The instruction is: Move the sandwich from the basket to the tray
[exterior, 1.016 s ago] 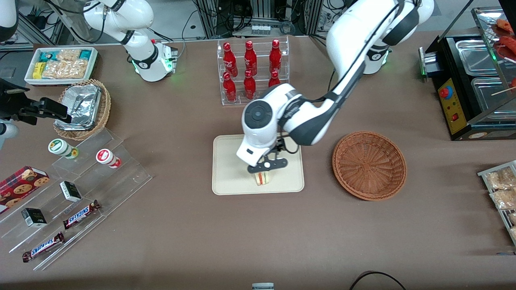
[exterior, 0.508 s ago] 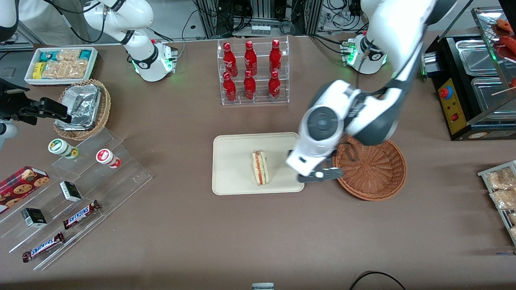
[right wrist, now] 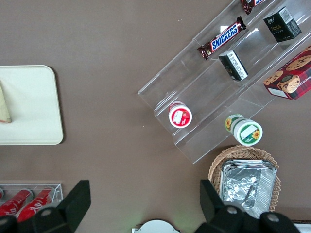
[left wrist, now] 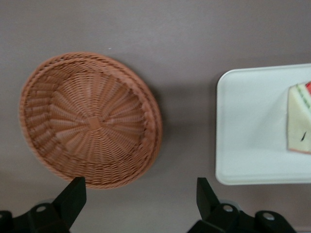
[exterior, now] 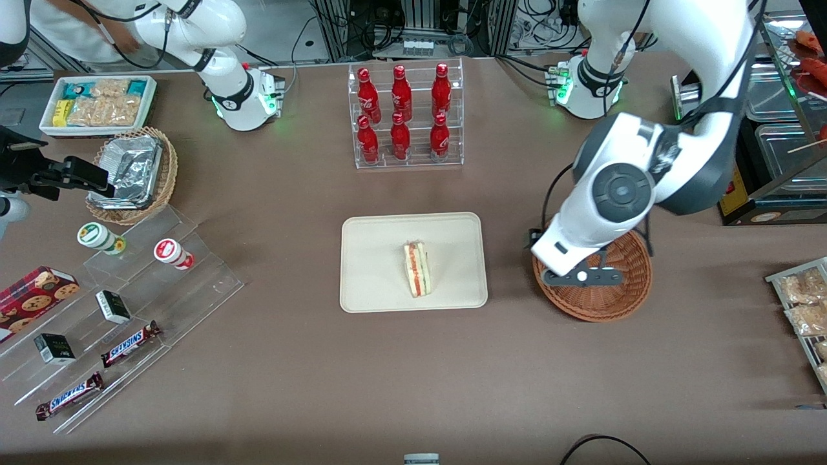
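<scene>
The sandwich [exterior: 418, 268] lies on the cream tray [exterior: 368, 284] mid-table, its red and green filling edge showing; its bread face [left wrist: 299, 119] and the tray [left wrist: 248, 131] also show in the left wrist view. The reddish-brown wicker basket [exterior: 607, 303] [left wrist: 90, 119] stands beside the tray toward the working arm's end, bare inside. My left gripper [exterior: 583, 276] hangs above the basket's tray-side rim, well apart from the sandwich. In the wrist view the gripper [left wrist: 141, 194] is open, its dark fingers [left wrist: 73, 196] wide apart with the basket's rim and table between them.
A clear rack of red bottles [exterior: 404, 116] stands farther from the camera than the tray. A black food warmer [exterior: 762, 135] and snack packets [exterior: 804, 303] sit at the working arm's end. An acrylic step shelf with snacks [exterior: 123, 303] and a foil-lined basket [exterior: 132, 174] lie toward the parked arm's end.
The left gripper rose and swung sideways from over the tray to over the basket. The sandwich stays on the tray.
</scene>
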